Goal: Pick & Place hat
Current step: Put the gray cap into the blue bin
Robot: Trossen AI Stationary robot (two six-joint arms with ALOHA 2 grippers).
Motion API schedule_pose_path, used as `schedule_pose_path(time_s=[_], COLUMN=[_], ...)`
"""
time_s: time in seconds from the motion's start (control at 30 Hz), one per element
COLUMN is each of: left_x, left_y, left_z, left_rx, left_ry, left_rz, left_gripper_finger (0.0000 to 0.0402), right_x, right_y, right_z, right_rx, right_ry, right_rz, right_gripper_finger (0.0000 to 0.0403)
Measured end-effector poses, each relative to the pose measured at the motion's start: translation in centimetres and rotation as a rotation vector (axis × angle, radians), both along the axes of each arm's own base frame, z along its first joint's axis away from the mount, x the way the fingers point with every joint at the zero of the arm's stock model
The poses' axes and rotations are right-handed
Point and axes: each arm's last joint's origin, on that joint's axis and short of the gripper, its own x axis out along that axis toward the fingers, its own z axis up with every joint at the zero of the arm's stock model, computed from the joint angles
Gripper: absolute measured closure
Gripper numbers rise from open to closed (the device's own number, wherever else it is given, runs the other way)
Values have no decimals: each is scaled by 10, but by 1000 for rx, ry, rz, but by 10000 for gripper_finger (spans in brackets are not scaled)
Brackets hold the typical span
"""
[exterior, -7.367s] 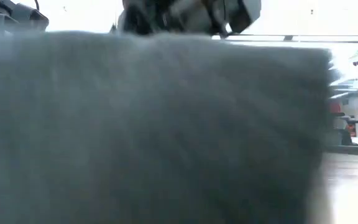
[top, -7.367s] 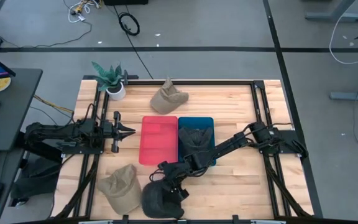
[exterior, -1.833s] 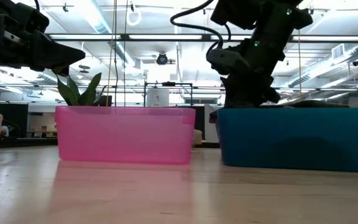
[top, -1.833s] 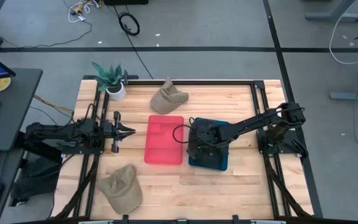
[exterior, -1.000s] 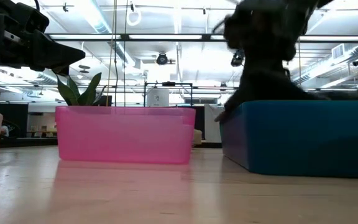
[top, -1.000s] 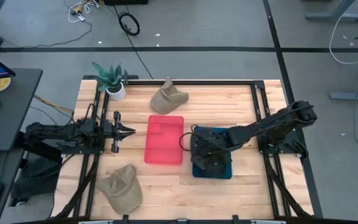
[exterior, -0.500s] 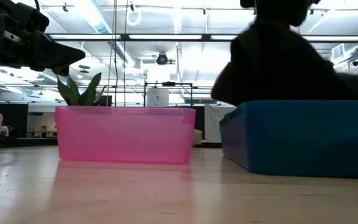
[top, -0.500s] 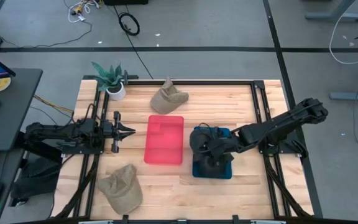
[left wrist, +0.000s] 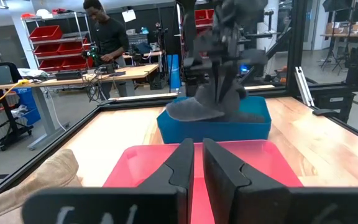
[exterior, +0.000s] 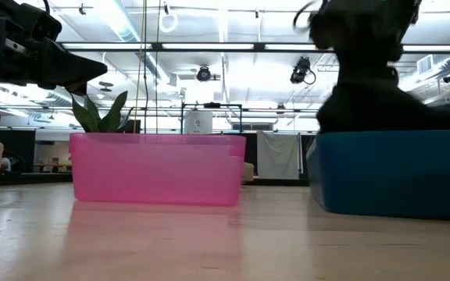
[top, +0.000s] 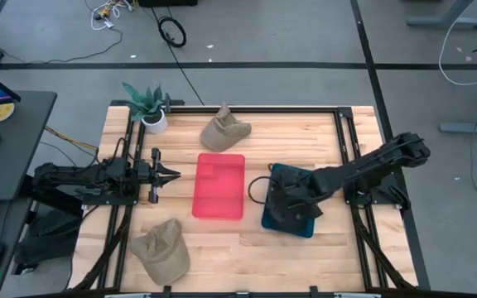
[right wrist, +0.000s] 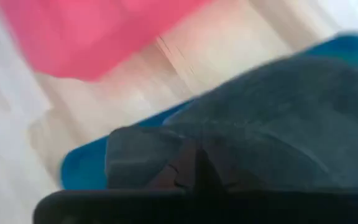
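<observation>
Over the blue bin (top: 307, 225) the right pincer (top: 284, 203) grips a dark hat (top: 286, 213) — left pincer (top: 166, 174) closed beside the pink bin (top: 219, 185).

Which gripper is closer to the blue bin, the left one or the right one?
Right. The right gripper is directly over the blue bin, on the dark hat. The left gripper waits beyond the pink bin.
</observation>
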Motion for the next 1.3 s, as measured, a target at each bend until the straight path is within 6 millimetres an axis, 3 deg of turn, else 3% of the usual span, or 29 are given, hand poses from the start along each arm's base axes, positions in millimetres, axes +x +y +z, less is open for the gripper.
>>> schedule_pose_path(time_s=[0.3, 0.43, 0.73, 0.97, 1.3], left_x=[0, 0, 0, 0, 0], left_y=[0, 0, 0, 0, 0], left_z=[0, 0, 0, 0, 0], left_rx=[0, 0, 0, 0, 0], left_ry=[0, 0, 0, 0, 0], left_rz=[0, 0, 0, 0, 0], left_gripper_finger=[362, 362, 362, 362, 362], right_x=[28, 37, 40, 53, 44], right_y=[-18, -20, -18, -12, -15], right_z=[-59, -69, -51, -38, -36], right_rx=[96, 116, 149, 202, 212], right_ry=[222, 204, 73, -93, -10], right_rz=[-65, -24, 54, 257, 302], right_gripper_finger=[399, 400, 368, 330, 257])
